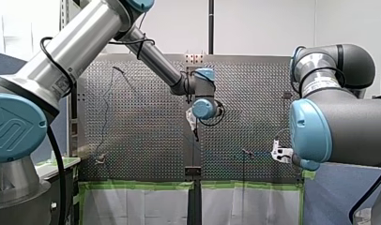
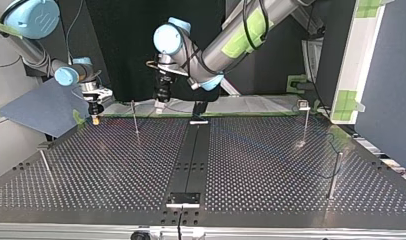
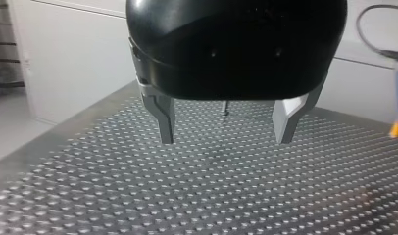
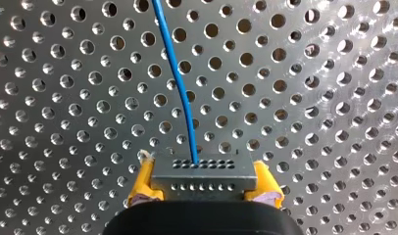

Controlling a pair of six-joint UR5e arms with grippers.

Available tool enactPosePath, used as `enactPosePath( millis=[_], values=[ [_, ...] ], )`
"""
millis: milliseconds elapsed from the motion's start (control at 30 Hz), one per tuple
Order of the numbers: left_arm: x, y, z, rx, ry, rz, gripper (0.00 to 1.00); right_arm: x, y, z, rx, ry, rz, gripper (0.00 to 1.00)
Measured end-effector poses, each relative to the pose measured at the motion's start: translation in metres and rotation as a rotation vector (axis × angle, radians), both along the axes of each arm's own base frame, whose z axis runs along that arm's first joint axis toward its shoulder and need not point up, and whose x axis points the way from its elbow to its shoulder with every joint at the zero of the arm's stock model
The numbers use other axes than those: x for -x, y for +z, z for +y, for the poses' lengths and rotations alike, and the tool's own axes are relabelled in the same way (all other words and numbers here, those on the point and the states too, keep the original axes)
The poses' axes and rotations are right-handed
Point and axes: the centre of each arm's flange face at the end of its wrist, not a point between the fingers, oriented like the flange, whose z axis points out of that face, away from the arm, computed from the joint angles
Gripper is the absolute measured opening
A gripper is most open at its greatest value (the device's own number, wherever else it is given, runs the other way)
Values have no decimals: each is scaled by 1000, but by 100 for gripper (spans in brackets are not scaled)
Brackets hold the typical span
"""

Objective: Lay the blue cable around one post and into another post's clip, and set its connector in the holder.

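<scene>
My right gripper (image 4: 203, 187) pinches the connector (image 4: 202, 175); my left gripper (image 3: 226, 125) hangs open.
The blue cable (image 4: 180, 88) ahead seems light and floppy; grip the rigid connector.

- Front view: the camera sits behind and above my shoulders and looks the way I reach. It stands well back. The perforated table (image 1: 141, 140) fills the middle, with my left arm (image 1: 62, 51) at the view's left and my right arm (image 1: 339, 117) at its right.
- Top view: the camera is across the table, high up, looking down on it, facing me. My arms come in from above, sides crossed.
- Left wrist view: from my left wrist it looks along my left gripper (image 3: 225, 139), slanting low over the table toward a pale wall (image 3: 74, 58).
- Right wrist view: from my right wrist it looks squarely at the table from very near, past the connector (image 4: 202, 171) in my right gripper (image 4: 204, 188).
- All four views show the table. The front and top views share both arms and the thin posts (image 2: 135, 117).
</scene>
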Motion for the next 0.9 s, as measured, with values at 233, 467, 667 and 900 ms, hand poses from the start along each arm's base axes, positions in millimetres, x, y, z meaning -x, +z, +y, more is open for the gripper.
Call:
enactPosePath(
  millis=[233, 467, 667, 900],
  values=[
    [7, 21, 17, 54, 10, -37, 100, -3, 0, 1, 0, 4, 0, 0],
    [18, 39, 34, 97, 13, -64, 100, -6, 0, 1, -1, 8, -2, 0],
    [29, 49, 47, 110, 17, -74, 100, -6, 0, 1, 0, 8, -3, 0],
    [44, 58, 65, 119, 48, -71, 100, -6, 0, 1, 1, 9, -4, 0]
  ],
)
